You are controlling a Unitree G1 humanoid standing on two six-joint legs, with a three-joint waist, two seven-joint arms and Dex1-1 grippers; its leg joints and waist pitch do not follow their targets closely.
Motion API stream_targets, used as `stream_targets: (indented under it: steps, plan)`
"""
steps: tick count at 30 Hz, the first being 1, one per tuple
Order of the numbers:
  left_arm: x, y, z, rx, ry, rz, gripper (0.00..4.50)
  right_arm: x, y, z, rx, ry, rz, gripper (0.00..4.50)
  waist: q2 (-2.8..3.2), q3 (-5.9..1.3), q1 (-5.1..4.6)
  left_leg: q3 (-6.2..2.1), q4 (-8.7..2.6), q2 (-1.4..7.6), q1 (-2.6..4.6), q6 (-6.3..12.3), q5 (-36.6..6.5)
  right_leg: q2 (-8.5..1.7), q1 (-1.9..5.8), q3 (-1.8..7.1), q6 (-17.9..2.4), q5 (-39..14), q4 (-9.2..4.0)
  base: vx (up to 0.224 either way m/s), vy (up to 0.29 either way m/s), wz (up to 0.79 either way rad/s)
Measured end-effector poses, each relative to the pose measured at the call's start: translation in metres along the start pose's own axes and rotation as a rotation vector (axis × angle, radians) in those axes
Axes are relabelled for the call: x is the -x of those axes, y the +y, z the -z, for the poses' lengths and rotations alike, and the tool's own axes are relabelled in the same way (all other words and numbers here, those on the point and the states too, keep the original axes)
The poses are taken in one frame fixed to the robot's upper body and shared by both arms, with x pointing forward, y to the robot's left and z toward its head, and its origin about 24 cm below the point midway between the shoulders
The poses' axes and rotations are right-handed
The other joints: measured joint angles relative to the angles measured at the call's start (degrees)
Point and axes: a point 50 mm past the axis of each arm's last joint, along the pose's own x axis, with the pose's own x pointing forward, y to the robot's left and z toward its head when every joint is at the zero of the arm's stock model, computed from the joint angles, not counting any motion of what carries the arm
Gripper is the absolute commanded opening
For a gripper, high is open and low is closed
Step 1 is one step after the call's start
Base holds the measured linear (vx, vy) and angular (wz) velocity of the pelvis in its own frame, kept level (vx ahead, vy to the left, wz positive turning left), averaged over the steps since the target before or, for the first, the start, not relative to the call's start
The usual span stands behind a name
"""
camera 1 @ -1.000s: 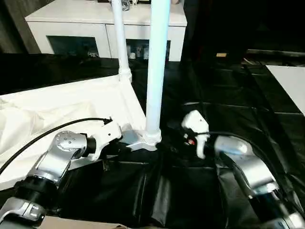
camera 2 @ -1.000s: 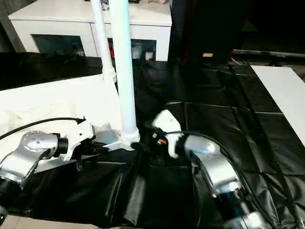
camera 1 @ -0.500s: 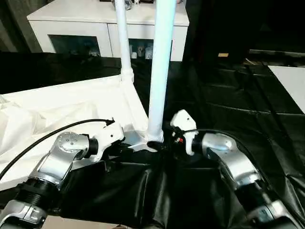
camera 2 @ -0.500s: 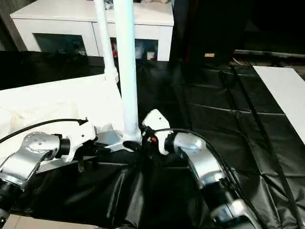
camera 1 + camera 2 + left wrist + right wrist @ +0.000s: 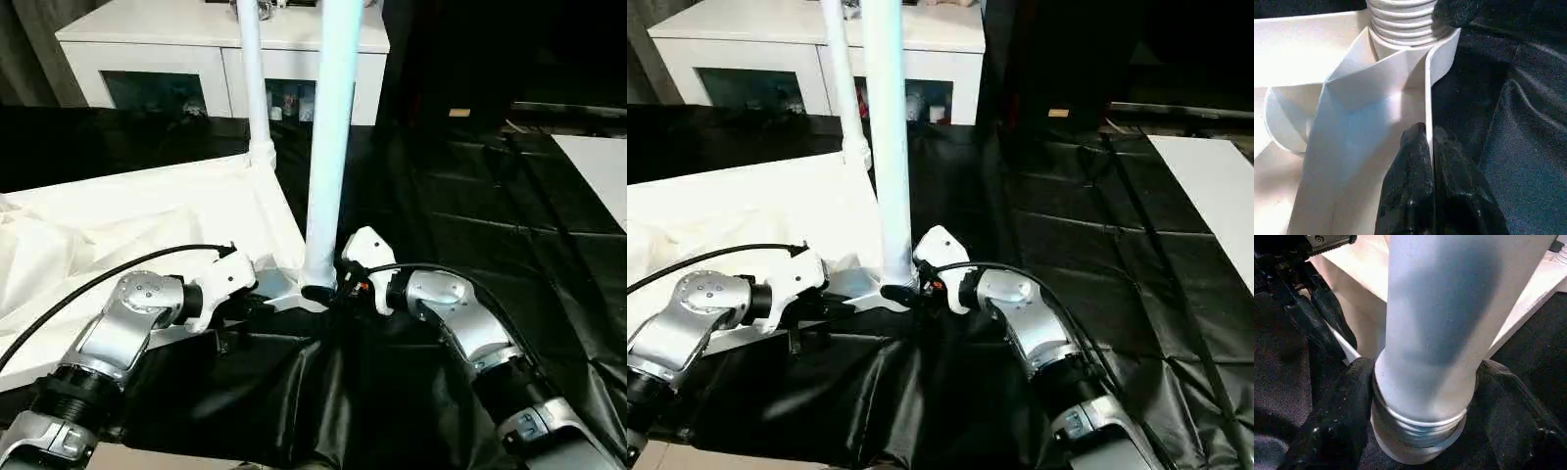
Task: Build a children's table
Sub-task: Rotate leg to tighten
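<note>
The children's table lies upside down, its white square top (image 5: 196, 211) on the floor with the ribbed underside up. A near leg (image 5: 328, 147) stands upright in the front corner socket, and a far leg (image 5: 253, 78) rises at the back corner. My left gripper (image 5: 1426, 134) is shut on the top's raised rim (image 5: 1427, 88) just beside that front corner. My right gripper (image 5: 1422, 396) hugs the ribbed base of the near leg (image 5: 1440, 333), one black finger (image 5: 1337, 416) pressed on each side of it.
A white cabinet (image 5: 157, 59) with dark glass doors stands behind the table. Black sheeting (image 5: 470, 196) covers the floor to the right and front. A crumpled white cloth (image 5: 59, 255) lies at the left, and a white panel (image 5: 598, 166) lies at the far right.
My right gripper has moved left from open floor to the near leg's base and closed around it. The left gripper has kept its hold on the rim.
</note>
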Motion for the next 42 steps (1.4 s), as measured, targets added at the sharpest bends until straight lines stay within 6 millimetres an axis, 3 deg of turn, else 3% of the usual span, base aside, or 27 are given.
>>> stream_targets:
  steps: [7, 11, 20, 24, 26, 28, 33, 42]
  plan:
    - [0.000, 0.000, 0.001, 0.015, 0.000, -0.008, 0.00, -0.006, 0.002, 0.000, -0.039, -0.026, 0.007, 2.75, -0.15, -0.08, -0.13, 0.01, 0.00, 0.00, 0.02, -0.07, -0.03, 0.00, 0.00, 0.00, 0.00, 0.00, 0.03, 0.000, 0.000, 0.00]
    - [-0.012, 0.002, -0.003, 0.051, -0.015, -0.080, 0.00, -0.012, 0.002, 0.004, -0.132, -0.043, 0.157, 2.74, -0.14, -0.11, -0.25, 0.15, 0.00, 0.00, 0.19, -0.10, -0.04, -0.10, 0.04, 0.00, 0.00, 0.00, 0.16, 0.000, 0.000, 0.00]
    - [-0.074, -0.004, -0.037, 0.198, -0.122, -0.279, 0.00, -0.019, -0.010, 0.013, -0.283, 0.002, 0.632, 2.72, 0.30, -0.51, 0.18, 0.98, -0.03, 0.00, 0.40, -0.11, -0.05, -0.47, 0.31, 0.22, 0.04, -0.01, 0.07, 0.000, 0.000, 0.00]
    - [-0.093, -0.010, -0.048, 0.226, -0.137, -0.338, 0.00, -0.018, -0.017, 0.015, -0.304, 0.020, 0.727, 2.72, 0.62, -0.75, 0.10, 1.06, -0.11, -0.01, 0.33, -0.01, 0.00, -0.52, 0.68, 0.25, 0.11, -0.06, -0.43, 0.000, 0.000, 0.00]
    - [-0.095, -0.010, -0.049, 0.227, -0.132, -0.353, 0.00, -0.019, -0.018, 0.014, -0.322, 0.010, 0.735, 2.72, 0.51, -0.90, -0.08, 1.06, -0.12, -0.02, 0.29, 0.19, 0.11, -0.53, 0.68, 0.25, 0.13, -0.03, -0.45, 0.000, 0.000, 0.00]
    - [-0.093, -0.008, -0.048, 0.227, -0.123, -0.365, 0.00, -0.020, -0.017, 0.013, -0.343, -0.014, 0.723, 3.42, 0.41, -1.01, -0.15, 1.03, -0.12, -0.01, 0.31, 0.20, 0.10, -0.52, 0.68, 0.22, 0.15, -0.02, -0.46, 0.000, 0.000, 0.00]
    - [-0.081, 0.002, -0.042, 0.228, -0.085, -0.399, 0.00, -0.031, 0.002, 0.018, -0.391, -0.025, 0.608, 3.84, -0.02, -1.05, -1.17, 0.86, -0.42, 0.00, 0.07, 0.17, 0.12, -0.49, 0.09, 0.12, 0.65, 0.40, -0.49, 0.000, 0.000, 0.00]
    - [-0.066, 0.004, -0.041, 0.219, -0.084, -0.382, 0.00, -0.012, -0.005, 0.003, -0.372, -0.101, 0.485, 4.07, -0.33, -0.82, -1.77, 0.87, -0.94, 0.08, -0.02, 0.04, 0.21, -0.35, -0.19, 0.09, 0.71, 0.44, -0.74, 0.000, 0.000, 0.00]
